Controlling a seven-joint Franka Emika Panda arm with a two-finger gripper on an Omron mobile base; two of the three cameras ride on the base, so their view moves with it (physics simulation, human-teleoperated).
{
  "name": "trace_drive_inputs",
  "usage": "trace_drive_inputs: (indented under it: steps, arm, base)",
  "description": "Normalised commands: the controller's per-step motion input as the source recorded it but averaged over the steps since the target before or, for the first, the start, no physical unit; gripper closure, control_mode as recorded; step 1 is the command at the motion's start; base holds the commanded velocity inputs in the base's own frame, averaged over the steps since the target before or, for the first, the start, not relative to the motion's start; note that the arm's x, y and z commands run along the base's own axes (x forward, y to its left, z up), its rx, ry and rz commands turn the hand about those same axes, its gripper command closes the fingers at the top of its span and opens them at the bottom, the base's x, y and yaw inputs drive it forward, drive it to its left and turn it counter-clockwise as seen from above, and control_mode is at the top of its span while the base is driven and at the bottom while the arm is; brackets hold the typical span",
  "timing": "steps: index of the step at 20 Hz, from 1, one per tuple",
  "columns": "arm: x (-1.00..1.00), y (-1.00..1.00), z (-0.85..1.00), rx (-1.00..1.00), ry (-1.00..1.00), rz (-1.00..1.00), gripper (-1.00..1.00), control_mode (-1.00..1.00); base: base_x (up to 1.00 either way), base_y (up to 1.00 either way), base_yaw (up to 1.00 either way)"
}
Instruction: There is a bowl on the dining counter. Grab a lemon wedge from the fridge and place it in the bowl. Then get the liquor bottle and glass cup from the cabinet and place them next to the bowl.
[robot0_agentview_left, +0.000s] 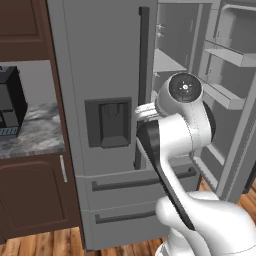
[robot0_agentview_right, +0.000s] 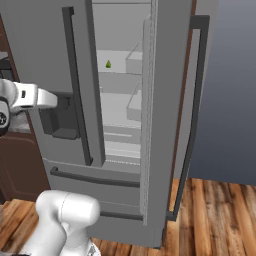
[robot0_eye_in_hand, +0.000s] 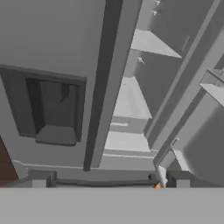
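Observation:
A small green-yellow lemon wedge (robot0_agentview_right: 108, 64) lies on an upper shelf inside the fridge (robot0_agentview_left: 100, 60), whose right door (robot0_agentview_left: 235, 75) stands wide open. My gripper (robot0_eye_in_hand: 109, 181) is open, its two dark fingertips (robot0_eye_in_hand: 41, 180) spread far apart with nothing between them. It hovers in front of the shut left door, near the water dispenser (robot0_eye_in_hand: 54, 109) and the vertical handle (robot0_eye_in_hand: 103, 83), and looks toward the white shelves (robot0_eye_in_hand: 131, 100). In the left base view my hand (robot0_agentview_left: 145, 112) shows partly behind the arm. The bowl, liquor bottle and glass cup are out of view.
Freezer drawers (robot0_agentview_left: 130, 185) with dark handles sit below the doors. The open door (robot0_agentview_right: 172, 100) has bins (robot0_agentview_left: 225, 55) on its inner side. Left of the fridge, a marble counter (robot0_agentview_left: 35, 135) carries a dark appliance (robot0_agentview_left: 10, 102) above brown cupboards (robot0_agentview_left: 30, 200).

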Motion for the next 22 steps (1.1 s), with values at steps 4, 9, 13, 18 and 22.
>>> trace_drive_inputs:
  steps: [4, 9, 13, 18, 22]
  arm:
    - [0.53, 0.02, 0.01, 0.15, -0.06, 0.04, -1.0, -1.0]
    - [0.56, 0.01, 0.0, 0.12, -0.06, 0.01, -1.0, -1.0]
    - [0.65, 0.0, 0.03, 0.09, -0.01, 0.0, -1.0, -1.0]
    - [0.7, 0.0, 0.01, 0.02, 0.02, 0.01, -1.0, -1.0]
    - [0.7, 0.0, 0.0, 0.0, 0.09, 0.03, -1.0, -1.0]
  base:
    - [0.0, 0.0, 0.0]
    - [0.0, 0.0, 0.0]
    - [0.0, 0.0, 0.0]
    - [0.0, 0.0, 0.0]
    - [0.0, 0.0, 0.0]
